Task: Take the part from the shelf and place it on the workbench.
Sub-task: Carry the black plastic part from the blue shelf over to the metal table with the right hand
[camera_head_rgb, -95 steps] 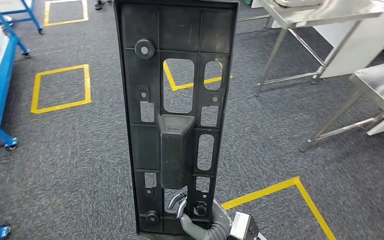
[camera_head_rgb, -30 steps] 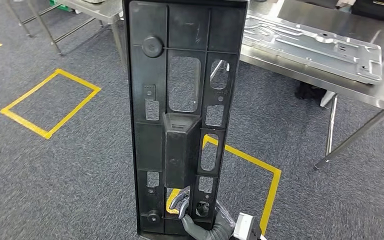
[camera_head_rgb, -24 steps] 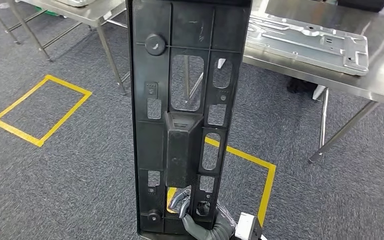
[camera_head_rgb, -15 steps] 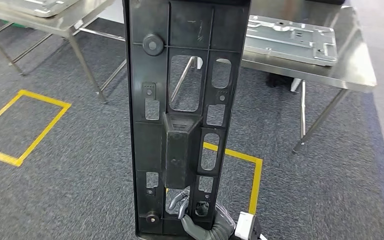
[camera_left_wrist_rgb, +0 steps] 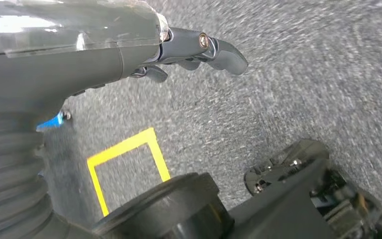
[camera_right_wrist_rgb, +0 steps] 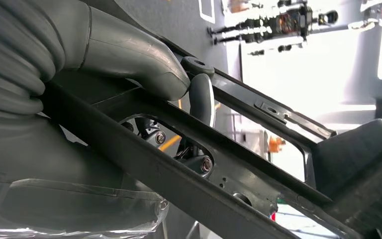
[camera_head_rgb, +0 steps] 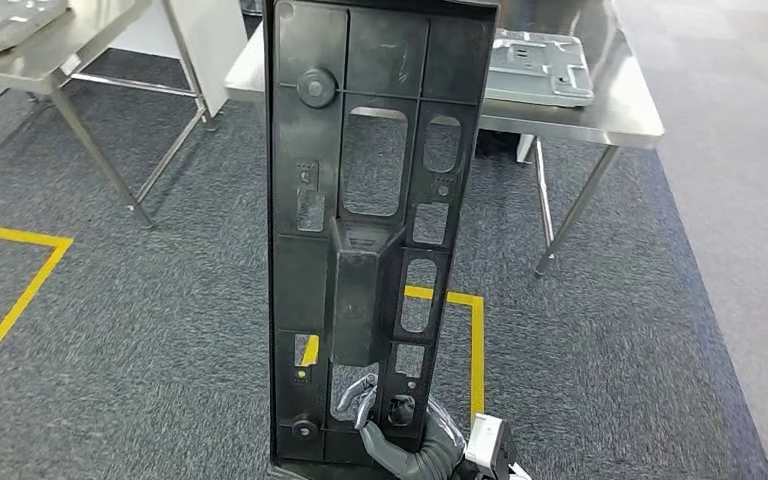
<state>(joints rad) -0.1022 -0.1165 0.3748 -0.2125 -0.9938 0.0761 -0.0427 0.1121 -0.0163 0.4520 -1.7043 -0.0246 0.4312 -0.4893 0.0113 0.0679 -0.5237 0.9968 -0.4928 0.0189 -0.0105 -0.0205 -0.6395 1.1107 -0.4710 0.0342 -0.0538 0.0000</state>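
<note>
The part (camera_head_rgb: 375,230) is a long black plastic panel with several cut-outs and a raised block in its middle. It stands upright in front of me in the head view. My right hand (camera_head_rgb: 400,440) grips its lower end, with fingers (camera_head_rgb: 360,400) hooked through a cut-out. In the right wrist view the thumb (camera_right_wrist_rgb: 129,55) presses on the panel's rib (camera_right_wrist_rgb: 258,164) and a finger (camera_right_wrist_rgb: 202,99) passes through the opening. The steel workbench (camera_head_rgb: 620,110) stands just behind the panel. My left hand (camera_left_wrist_rgb: 129,50) hangs over the carpet, fingers apart and holding nothing.
A grey metal plate (camera_head_rgb: 540,65) lies on the workbench. A second steel table (camera_head_rgb: 50,50) with another plate (camera_head_rgb: 0,20) stands at the far left. Yellow tape lines (camera_head_rgb: 475,340) mark the grey carpet. Open floor lies to the right of the workbench.
The whole scene has slid right to left as the camera turned: the workbench now sits straight behind the panel. The panel and my right hand's hold look the same.
</note>
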